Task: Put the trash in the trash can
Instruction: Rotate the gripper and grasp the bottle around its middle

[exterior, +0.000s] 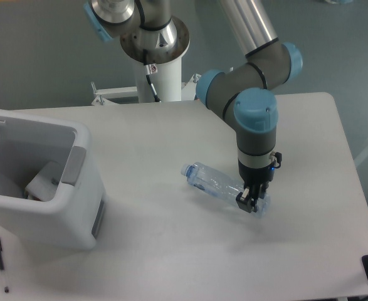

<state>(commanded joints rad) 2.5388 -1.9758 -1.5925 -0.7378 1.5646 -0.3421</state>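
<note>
Bottle (216,182) lies slantwise, blue cap pointing upper-left, its base end clamped by the jaws.

Even, soft overhead light, no harsh glare; the table (171,138) reads bright and slightly washed out, faint diffuse shadows sit under the trash can (42,188) and the gripper (249,204), and focus is reasonably sharp with mild softness overall.
</note>
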